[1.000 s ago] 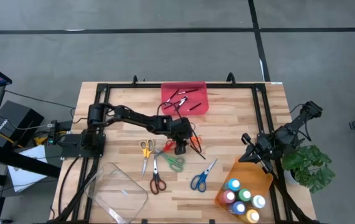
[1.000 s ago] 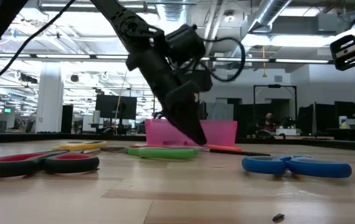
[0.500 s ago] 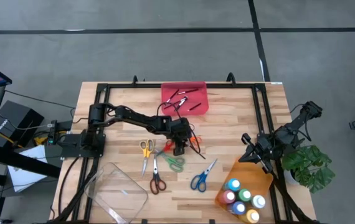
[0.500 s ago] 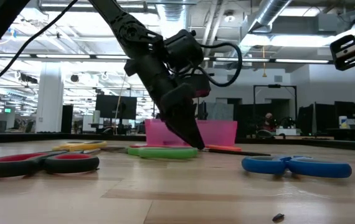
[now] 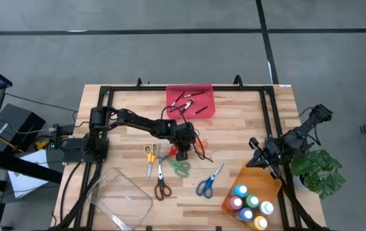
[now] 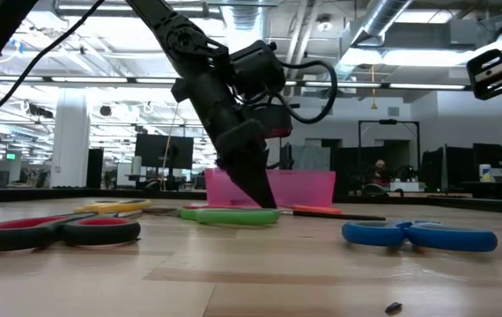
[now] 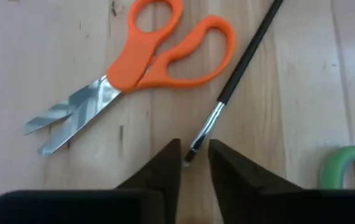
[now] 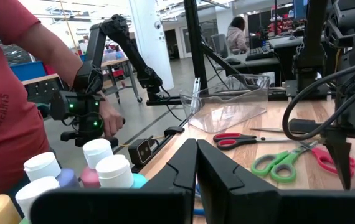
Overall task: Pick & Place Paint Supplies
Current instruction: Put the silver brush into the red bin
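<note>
Clear tray (image 5: pixel 120 197) sits at the near left corner of the desk (image 5: pixel 125 102); just right of it lie yellow scissors (image 5: pixel 150 157) and red scissors (image 5: pixel 161 183). Mid-desk, the left claw (image 7: pixel 194 163) points down at the boards, its fingers (image 7: pixel 165 163) narrowed on either side of the metal tip of a thin dark brush (image 7: pixel 246 59) but not visibly pressing it: a near-grip, not yet a pinch. The brush lies flat between orange scissors (image 7: pixel 146 62) and the green scissors (image 5: pixel 179 167), with the red tray (image 5: pixel 190 99) at the far edge already holding similar sticks. To do this well, judgement says: keep the tips low on the wood, centre on the ferrule, squeeze fully before lifting, lift straight so the long handle does not drag the orange scissors. Further right, blue scissors (image 5: pixel 209 181), then the orange tray (image 5: pixel 252 179) with paint bottles (image 5: pixel 250 202). The right claw (image 5: pixel 264 159) waits above it, pressed together and empty.
</note>
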`<state>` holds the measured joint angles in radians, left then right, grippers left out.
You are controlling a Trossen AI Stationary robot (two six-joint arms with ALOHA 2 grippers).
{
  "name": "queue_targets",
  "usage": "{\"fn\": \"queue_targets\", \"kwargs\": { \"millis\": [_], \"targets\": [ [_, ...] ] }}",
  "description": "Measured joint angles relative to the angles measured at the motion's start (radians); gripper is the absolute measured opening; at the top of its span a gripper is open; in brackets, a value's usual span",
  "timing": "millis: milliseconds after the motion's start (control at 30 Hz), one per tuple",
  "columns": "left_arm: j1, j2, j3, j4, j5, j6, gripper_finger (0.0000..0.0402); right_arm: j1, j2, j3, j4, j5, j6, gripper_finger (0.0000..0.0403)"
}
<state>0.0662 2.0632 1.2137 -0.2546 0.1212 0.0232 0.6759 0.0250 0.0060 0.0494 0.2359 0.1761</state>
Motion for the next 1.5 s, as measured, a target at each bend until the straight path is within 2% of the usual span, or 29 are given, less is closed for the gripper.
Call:
{"fn": "queue_targets", "kwargs": {
  "millis": [133, 233, 467, 633, 900, 1133, 1333, 1500],
  "targets": [
    [-0.001, 0.000, 0.000, 0.001, -0.020, -0.002, 0.0029, 0.000, 0.000, 0.000, 0.000, 0.000, 0.000, 0.0009],
    [-0.001, 0.000, 0.000, 0.000, -0.020, -0.003, 0.0006, 0.000, 0.000, 0.000, 0.000, 0.000, 0.000, 0.0009],
    [-0.001, -0.008, -0.001, 0.000, -0.016, -0.033, 0.0001, 0.000, 0.000, 0.000, 0.000, 0.000, 0.000, 0.0008],
    [-0.002, -0.067, -0.012, -0.019, 0.002, -0.109, 0.0000, 0.000, 0.000, 0.000, 0.000, 0.000, 0.000, 0.0008],
    [-0.003, -0.215, -0.009, 0.004, 0.038, -0.198, 0.0000, 0.000, 0.000, 0.000, 0.000, 0.000, 0.000, 0.0008],
    [0.009, -0.385, -0.006, 0.121, 0.043, -0.384, 0.0000, 0.000, 0.000, 0.000, 0.000, 0.000, 0.000, 0.0008],
    [0.037, -0.535, -0.006, 0.208, 0.096, -0.559, 0.0000, 0.000, 0.000, 0.000, 0.000, 0.000, 0.000, 0.0008],
    [0.025, -0.685, -0.005, 0.317, 0.098, -0.588, 0.0000, 0.000, 0.000, 0.000, 0.000, 0.000, 0.000, 0.0008]
  ]
}}
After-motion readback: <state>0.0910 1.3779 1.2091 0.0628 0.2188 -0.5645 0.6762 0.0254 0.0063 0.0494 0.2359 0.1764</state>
